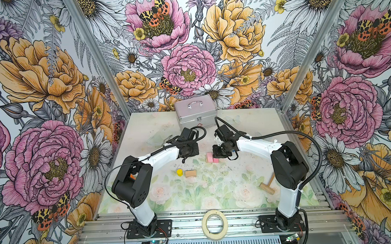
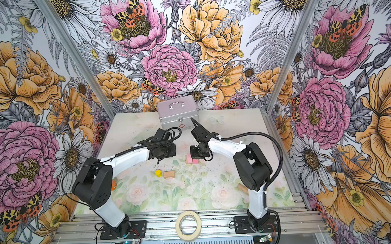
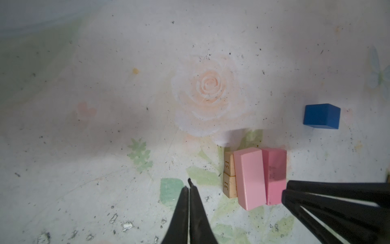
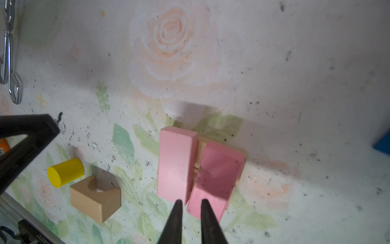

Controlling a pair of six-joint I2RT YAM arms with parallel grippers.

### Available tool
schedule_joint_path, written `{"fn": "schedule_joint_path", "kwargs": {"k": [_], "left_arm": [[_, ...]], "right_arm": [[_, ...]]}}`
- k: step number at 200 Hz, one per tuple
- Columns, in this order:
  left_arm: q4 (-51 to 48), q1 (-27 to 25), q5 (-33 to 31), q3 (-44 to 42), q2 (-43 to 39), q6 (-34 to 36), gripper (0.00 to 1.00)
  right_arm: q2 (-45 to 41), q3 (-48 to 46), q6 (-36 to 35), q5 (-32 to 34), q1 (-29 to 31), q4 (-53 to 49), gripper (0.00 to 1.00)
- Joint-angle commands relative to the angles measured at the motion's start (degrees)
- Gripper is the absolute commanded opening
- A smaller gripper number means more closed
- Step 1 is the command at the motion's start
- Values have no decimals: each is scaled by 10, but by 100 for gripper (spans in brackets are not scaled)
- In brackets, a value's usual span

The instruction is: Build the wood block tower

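Tower judged roughly half built, mid surface: tan bricks as base, pink bricks side by side above, tops uneven. Left for you: blue block near stack; yellow cylinder and notched tan block nearer, leftward. Left fingers clenched, empty. Right fingers all but closed, empty, beside pink bricks.
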Motion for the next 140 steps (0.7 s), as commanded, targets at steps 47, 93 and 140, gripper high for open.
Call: {"fn": "schedule_joint_path", "kwargs": {"k": [47,93,140], "left_arm": [[14,-24,41,52,41,0,0],[12,-33,64,69,81,-5,0],[13,-36,71,78,94,-6,0]], "right_arm": [[-39,-44,21,-4,-42,68,0],[-18,-45,28,-18,-47,91,0],[-14,-55,31,-13,-49,93,0]]}}
